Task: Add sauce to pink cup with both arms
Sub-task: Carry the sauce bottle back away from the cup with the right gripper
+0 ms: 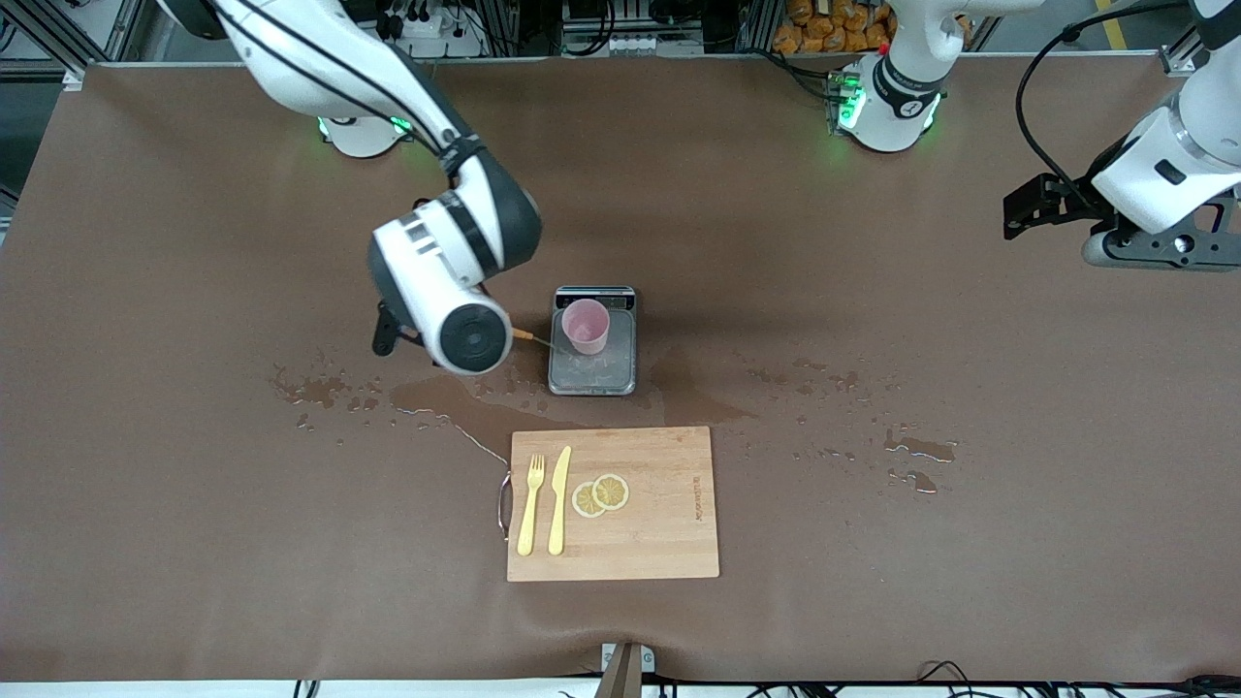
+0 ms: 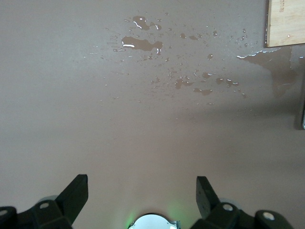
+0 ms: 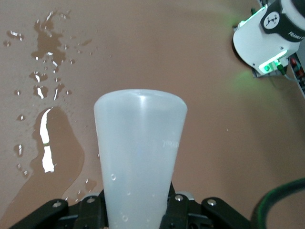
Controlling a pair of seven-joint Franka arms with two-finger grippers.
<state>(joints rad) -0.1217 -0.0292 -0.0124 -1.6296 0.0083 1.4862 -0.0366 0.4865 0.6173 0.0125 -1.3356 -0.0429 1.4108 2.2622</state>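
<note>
The brown desk (image 1: 873, 543) carries puddles (image 1: 456, 402) and scattered drops of spilled liquid between the scale and the board. The right arm (image 1: 427, 233) reaches from its base down over the desk beside the scale, toward the right arm's end. The left arm (image 1: 1173, 165) waits raised over its own end of the desk, its left hand (image 2: 142, 191) released, fingers (image 2: 76, 193) spread wide over bare desk. A wooden board (image 1: 659, 523) lies nearest the front camera, holding a yellow fork (image 1: 530, 504), a yellow knife (image 1: 559, 499) just beside it, and two overlapping lemon slices (image 1: 601, 494). The scale (image 1: 593, 373) sits farther from the camera than the board, with the pink cup (image 1: 586, 327) upright on it. The right hand (image 3: 138, 210) is clenched on the sauce (image 3: 139, 157), held roughly level; only its orange nozzle (image 1: 524, 334) shows from the front, pointing at the cup, seemingly short of the rim.
</note>
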